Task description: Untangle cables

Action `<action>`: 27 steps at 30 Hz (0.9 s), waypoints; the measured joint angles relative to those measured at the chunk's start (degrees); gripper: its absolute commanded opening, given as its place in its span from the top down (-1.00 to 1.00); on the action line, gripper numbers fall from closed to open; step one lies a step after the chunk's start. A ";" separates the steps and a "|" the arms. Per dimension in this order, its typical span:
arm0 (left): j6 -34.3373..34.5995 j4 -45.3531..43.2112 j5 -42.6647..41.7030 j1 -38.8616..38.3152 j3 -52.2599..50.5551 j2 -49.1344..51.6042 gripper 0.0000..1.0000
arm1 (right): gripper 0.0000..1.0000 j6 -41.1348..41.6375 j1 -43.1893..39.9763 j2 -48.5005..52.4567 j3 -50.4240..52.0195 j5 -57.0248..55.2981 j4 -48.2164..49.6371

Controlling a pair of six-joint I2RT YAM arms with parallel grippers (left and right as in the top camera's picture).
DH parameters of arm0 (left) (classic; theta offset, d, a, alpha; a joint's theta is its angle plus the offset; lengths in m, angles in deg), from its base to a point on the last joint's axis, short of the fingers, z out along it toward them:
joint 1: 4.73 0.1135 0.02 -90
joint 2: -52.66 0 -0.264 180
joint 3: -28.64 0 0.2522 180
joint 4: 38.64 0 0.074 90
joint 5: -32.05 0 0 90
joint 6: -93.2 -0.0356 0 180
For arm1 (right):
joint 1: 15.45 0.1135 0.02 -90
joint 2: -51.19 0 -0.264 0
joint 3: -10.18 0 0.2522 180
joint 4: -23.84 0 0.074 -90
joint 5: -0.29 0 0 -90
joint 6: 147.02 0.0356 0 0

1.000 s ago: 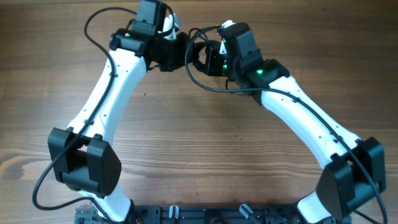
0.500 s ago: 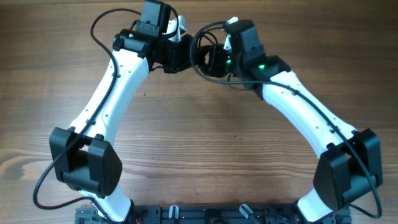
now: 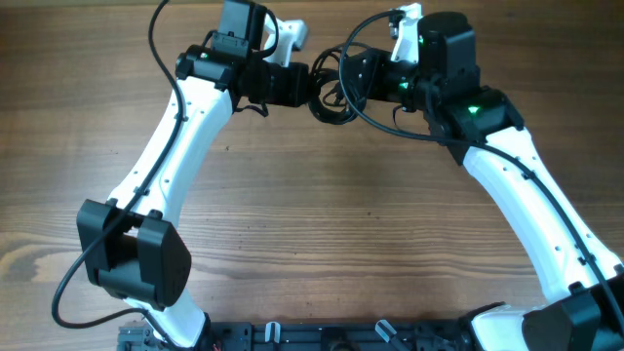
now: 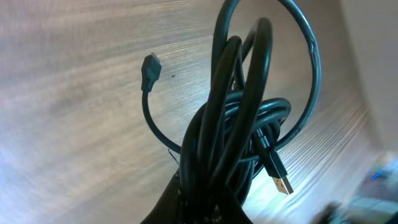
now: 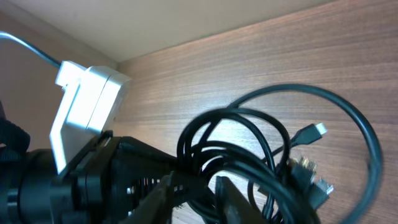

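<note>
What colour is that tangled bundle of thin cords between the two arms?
Black; the tangled bundle of thin cords shows best in the left wrist view.

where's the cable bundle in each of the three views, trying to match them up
Overhead: the cable bundle is at top centre, just right of the left gripper.
Left wrist: the bundle fills the middle, rising from the bottom edge.
Right wrist: the bundle sits lower right.
Shared landmark: the left gripper clamped on the bundle, with the wooden table behind it in every view.
</note>
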 measured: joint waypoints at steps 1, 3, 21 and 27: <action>-3.19 0.28 0.00 0.00 0.00 0.00 0.92 | 0.21 -0.35 -0.02 0.00 0.00 0.11 -0.15; -12.26 1.03 0.04 0.00 0.00 0.00 0.92 | -0.10 -1.44 -0.39 0.00 0.00 0.59 -0.35; -38.71 2.73 -7.41 -0.96 0.00 0.00 0.92 | -0.10 -27.65 -6.75 0.00 0.00 11.06 -12.81; -36.94 3.93 -9.11 -2.89 0.00 0.00 0.92 | -0.09 -29.92 -6.75 0.33 0.00 11.32 -12.70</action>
